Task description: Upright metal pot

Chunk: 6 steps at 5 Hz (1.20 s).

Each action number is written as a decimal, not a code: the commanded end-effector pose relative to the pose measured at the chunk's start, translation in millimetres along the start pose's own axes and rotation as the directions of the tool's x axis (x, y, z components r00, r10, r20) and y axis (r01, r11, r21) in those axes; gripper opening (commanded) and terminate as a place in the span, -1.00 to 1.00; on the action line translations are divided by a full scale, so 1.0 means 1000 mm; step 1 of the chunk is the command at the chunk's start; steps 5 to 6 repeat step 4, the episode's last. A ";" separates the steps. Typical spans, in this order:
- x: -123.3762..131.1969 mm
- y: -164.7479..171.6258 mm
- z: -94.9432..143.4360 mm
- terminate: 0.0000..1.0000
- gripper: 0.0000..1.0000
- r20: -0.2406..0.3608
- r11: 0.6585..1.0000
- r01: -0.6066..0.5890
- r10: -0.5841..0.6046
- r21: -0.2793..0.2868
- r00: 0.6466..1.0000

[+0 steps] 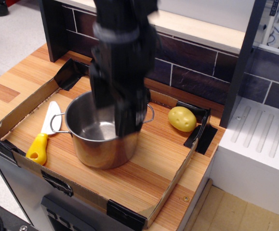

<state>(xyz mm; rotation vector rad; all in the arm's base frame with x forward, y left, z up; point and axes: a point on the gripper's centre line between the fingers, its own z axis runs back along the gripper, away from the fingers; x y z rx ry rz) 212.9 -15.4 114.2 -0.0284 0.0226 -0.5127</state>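
Observation:
The metal pot [98,149] stands upright on its base in the middle of the cardboard tray [173,180], open mouth up. One wire loop handle shows at its left and one at its right. My black gripper [129,126] hangs straight down over the pot's right rim, with one finger reaching inside the pot and the other at the outside wall. The arm is motion-blurred, but the jaws have opened and no longer pinch the rim.
A yellow potato [181,119] lies at the tray's back right. A knife [45,132] with a white blade and yellow handle lies at the left. A dark tiled back wall, a dark post [243,57] and a white ribbed board [259,139] stand at the right.

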 end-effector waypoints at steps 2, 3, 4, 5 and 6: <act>-0.006 0.016 0.127 -1.00 1.00 0.151 0.975 -0.162 0.139 0.151 0.979; -0.006 0.016 0.127 -1.00 1.00 0.151 0.975 -0.162 0.139 0.151 0.979; -0.006 0.016 0.127 1.00 1.00 0.151 0.975 -0.162 0.139 0.151 0.979; -0.006 0.016 0.127 1.00 1.00 0.151 0.975 -0.162 0.139 0.151 0.979; -0.006 0.016 0.127 1.00 1.00 0.151 0.975 -0.162 0.139 0.151 0.979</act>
